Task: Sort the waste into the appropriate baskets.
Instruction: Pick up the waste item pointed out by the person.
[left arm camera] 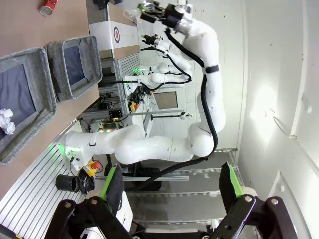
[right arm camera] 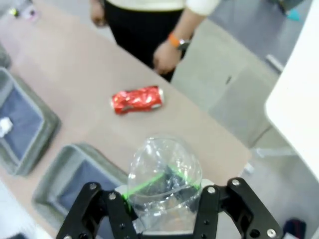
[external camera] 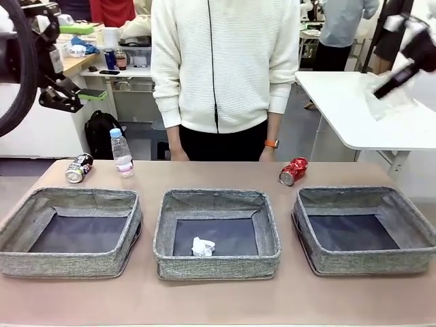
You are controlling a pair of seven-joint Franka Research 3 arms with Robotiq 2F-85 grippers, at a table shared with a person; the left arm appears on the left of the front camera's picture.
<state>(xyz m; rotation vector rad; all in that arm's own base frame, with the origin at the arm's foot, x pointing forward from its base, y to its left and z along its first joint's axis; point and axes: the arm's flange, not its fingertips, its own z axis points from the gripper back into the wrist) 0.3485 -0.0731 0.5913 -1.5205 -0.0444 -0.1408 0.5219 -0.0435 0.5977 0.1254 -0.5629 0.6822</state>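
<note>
My right gripper (right arm camera: 162, 199) is shut on a clear plastic cup (right arm camera: 164, 174), held high above the table's right end (external camera: 395, 82). A crushed red can (external camera: 293, 170) lies behind the right basket (external camera: 364, 228). At the far left of the table a dark can (external camera: 79, 167) lies beside a small upright bottle (external camera: 122, 154), both behind the left basket (external camera: 71, 231). A crumpled paper ball (external camera: 202, 246) rests in the middle basket (external camera: 216, 231). My left gripper (left arm camera: 170, 174) is open with nothing in it, raised at the upper left and facing the right arm.
A person stands at the far side of the table, hands (external camera: 269, 153) hanging near its edge. A white table (external camera: 368, 109) stands at the back right. Bare tabletop runs in front of and between the baskets.
</note>
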